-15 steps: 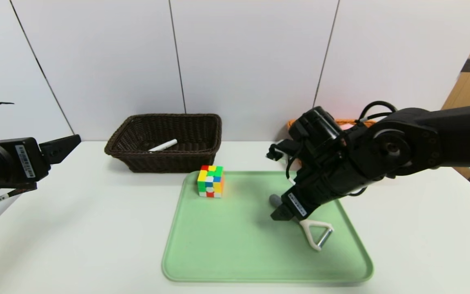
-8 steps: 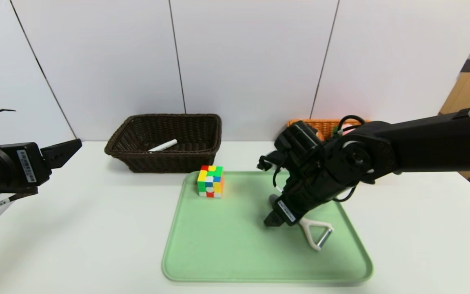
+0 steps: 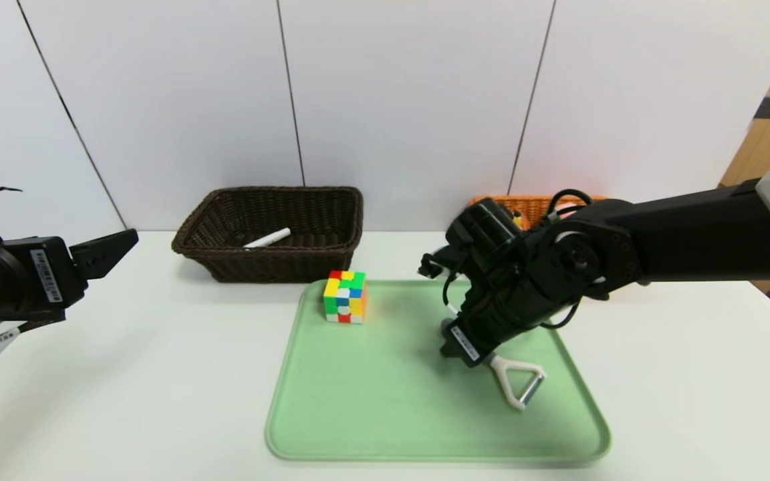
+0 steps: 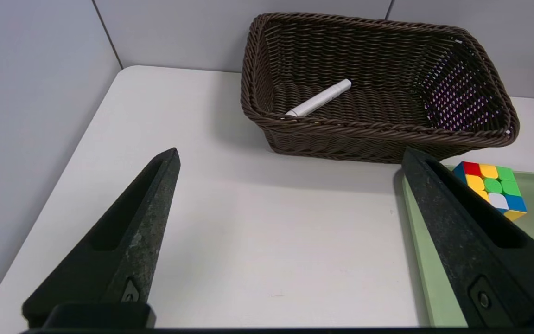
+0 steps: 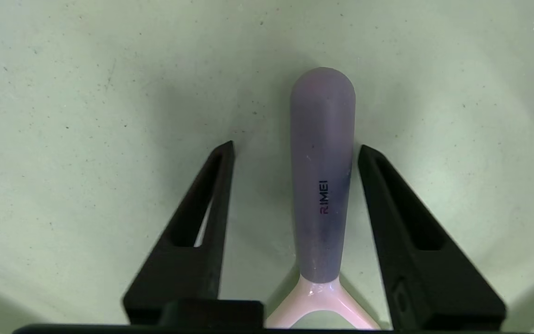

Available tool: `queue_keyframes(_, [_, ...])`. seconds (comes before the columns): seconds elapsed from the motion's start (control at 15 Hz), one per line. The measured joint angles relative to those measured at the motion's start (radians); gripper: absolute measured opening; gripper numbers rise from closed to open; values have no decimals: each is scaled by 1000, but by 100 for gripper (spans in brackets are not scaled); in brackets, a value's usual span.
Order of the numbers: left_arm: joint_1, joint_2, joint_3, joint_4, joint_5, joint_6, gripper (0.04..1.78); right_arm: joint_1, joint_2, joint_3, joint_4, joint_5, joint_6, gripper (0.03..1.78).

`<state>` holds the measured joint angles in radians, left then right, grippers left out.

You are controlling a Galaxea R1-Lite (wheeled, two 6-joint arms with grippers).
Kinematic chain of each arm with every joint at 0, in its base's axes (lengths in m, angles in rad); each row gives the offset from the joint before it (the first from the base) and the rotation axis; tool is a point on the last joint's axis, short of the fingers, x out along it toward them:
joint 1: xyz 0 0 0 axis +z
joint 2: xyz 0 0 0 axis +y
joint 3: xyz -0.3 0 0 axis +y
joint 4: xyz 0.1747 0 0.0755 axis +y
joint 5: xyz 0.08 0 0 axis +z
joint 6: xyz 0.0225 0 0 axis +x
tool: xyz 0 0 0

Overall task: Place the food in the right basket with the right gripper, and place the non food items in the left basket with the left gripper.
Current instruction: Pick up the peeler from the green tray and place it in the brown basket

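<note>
Right gripper (image 5: 295, 148) lowered astride peeler (image 5: 321, 185), marker (image 3: 267, 238) in dark basket (image 3: 331, 257)

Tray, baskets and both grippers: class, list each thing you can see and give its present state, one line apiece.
Peeler: lying flat on tray, handle between right gripper's fingers, not clamped.
Right gripper: open, straddling handle.
Left gripper: open, holding nothing.
Puzzle cube: upright on tray.
Marker pen: lying in dark basket.
Orange basket: mostly hidden.
</note>
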<state>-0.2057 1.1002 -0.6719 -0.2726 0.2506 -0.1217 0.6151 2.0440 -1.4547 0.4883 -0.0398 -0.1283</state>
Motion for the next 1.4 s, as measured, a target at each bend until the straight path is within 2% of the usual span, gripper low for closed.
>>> queue_keyframes(0.07, [0, 0, 0, 0, 0, 0, 169, 1, -1, 0, -1, -1, -1, 78])
queue_keyframes(0.13, [0, 0, 1, 0, 0, 0, 169, 2, -1, 1, -3, -3, -1, 61])
queue_keyframes(0.2, [0, 0, 1, 0, 0, 1, 169, 3, -1, 1, -3, -6, -1, 29])
queue_keyframes(0.53, [0, -2, 7, 0, 0, 0, 169, 13, -8, 1, -45, -8, -1, 30])
queue_keyframes(0.73, [0, -5, 10, 0, 0, -1, 169, 31, -39, -4, -134, -19, 3, 30])
queue_keyframes(0.87, [0, -9, 14, 0, 1, -1, 169, 46, -67, -41, -206, -19, 32, 30])
queue_keyframes(1.13, [0, -20, 37, 0, 0, -1, 169, 61, -83, -193, -332, -27, 66, 30])
queue_keyframes(1.27, [0, -24, 45, -3, -3, -1, 169, 71, -46, -278, -459, -63, 75, 30])
queue_keyframes(1.4, [-1, -26, 50, -20, -17, -2, 169, 79, 31, -362, -613, -140, 80, 30])
